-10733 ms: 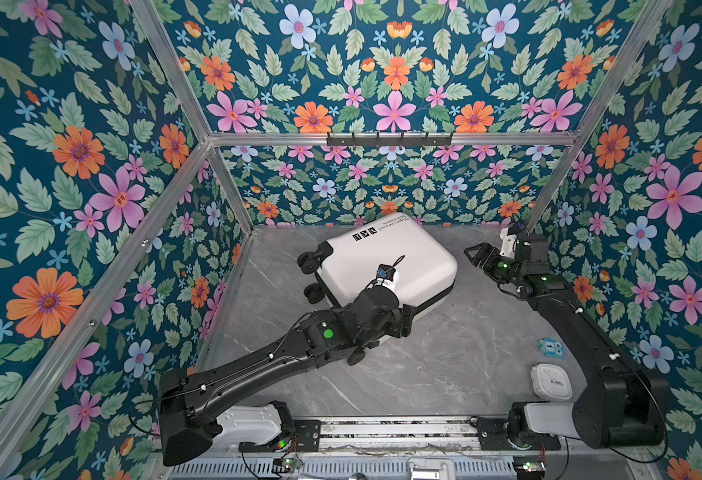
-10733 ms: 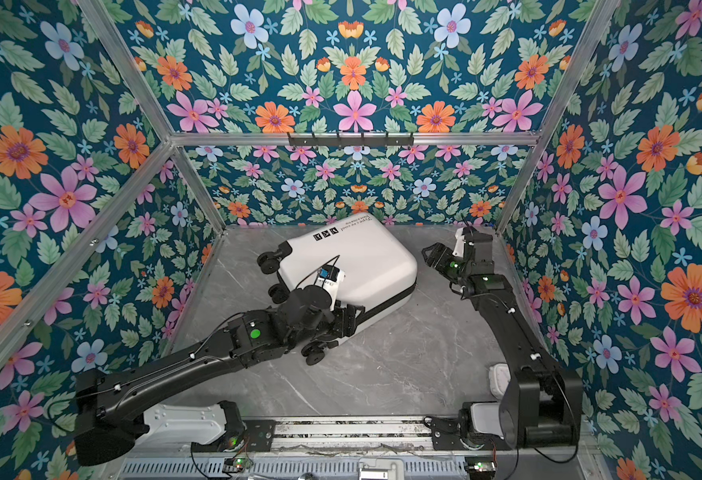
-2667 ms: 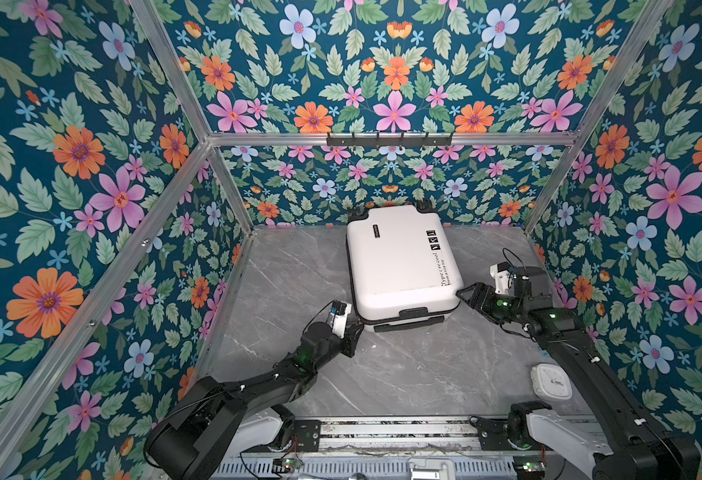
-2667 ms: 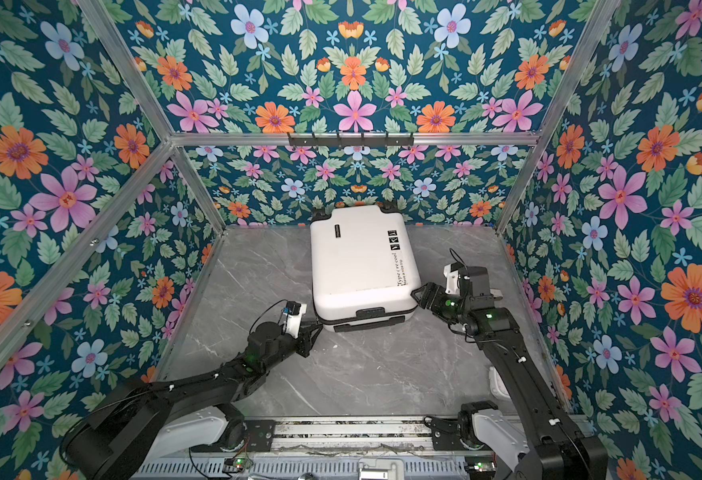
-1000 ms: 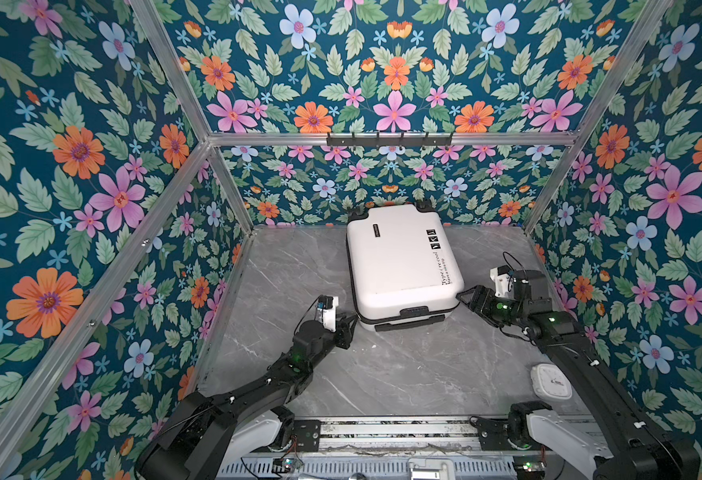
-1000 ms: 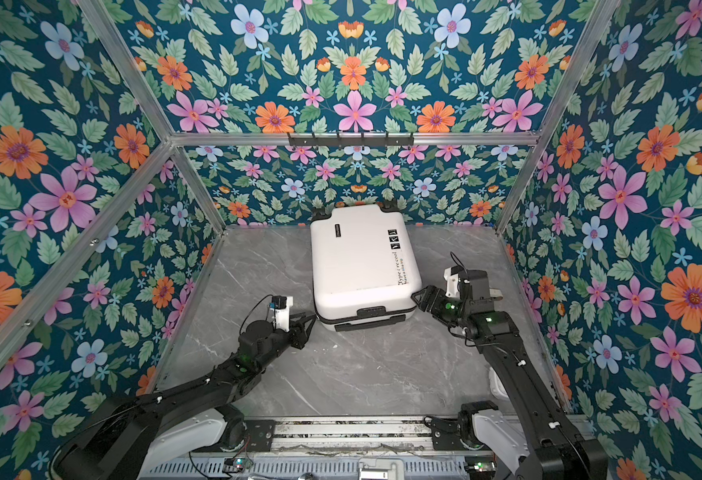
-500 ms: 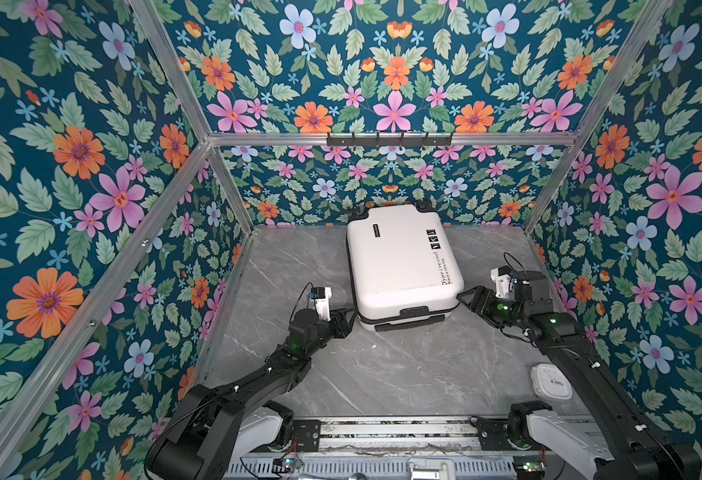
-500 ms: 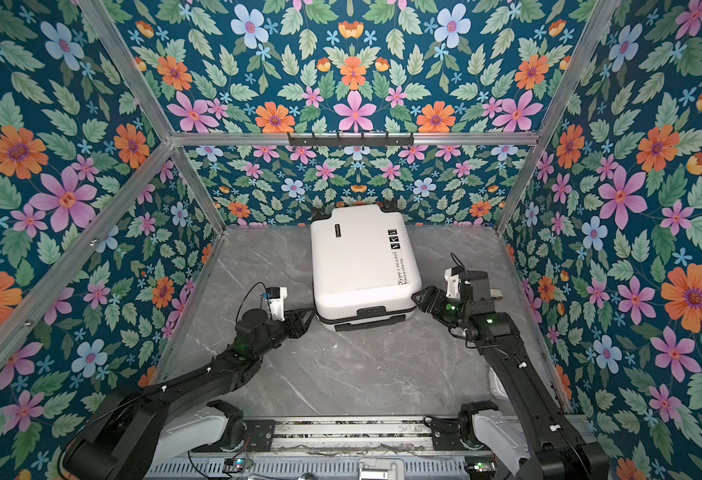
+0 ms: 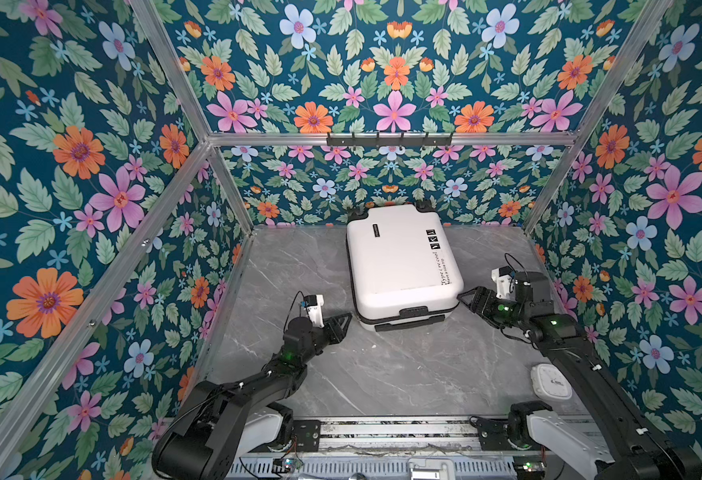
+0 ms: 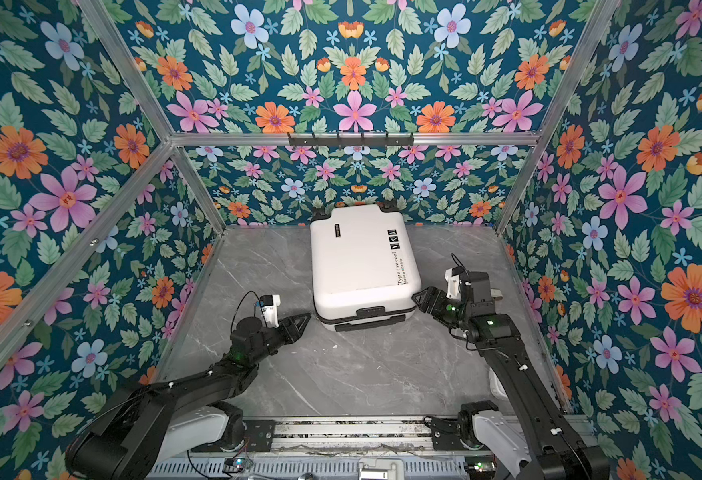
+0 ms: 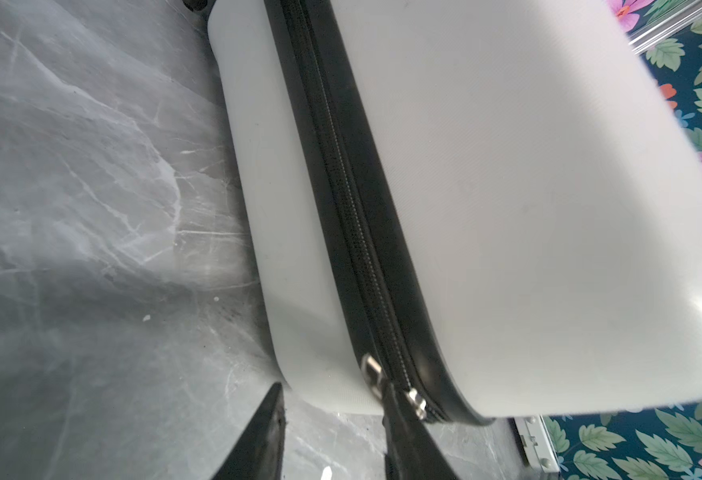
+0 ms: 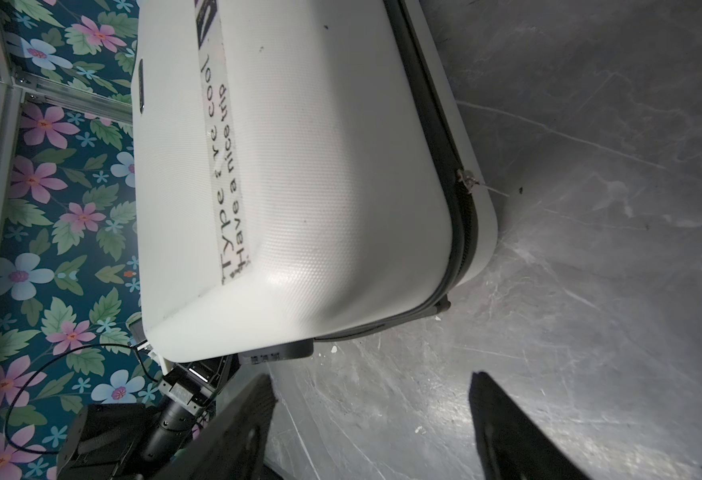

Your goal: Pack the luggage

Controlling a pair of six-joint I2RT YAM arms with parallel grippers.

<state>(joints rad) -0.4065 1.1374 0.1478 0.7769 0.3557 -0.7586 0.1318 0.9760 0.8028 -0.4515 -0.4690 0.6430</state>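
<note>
The left hand (image 11: 332,399) is hovering with jaws parted, gripping nothing, one fingertip (image 11: 395,411) right at the metal zipper pull (image 11: 372,372) on the near left corner of the small white hard-shell suitcase (image 9: 399,266), which is lying closed at the far middle of the grey marble surface (image 9: 362,374). The right hand (image 9: 463,296) is waiting released by its near right corner. Packing seems barely begun: unzipping comes first.

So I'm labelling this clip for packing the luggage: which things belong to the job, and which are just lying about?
Job: luggage, its zipper pull, left end effector, right end effector.
Lying about: small white rounded object, black hook rail.
</note>
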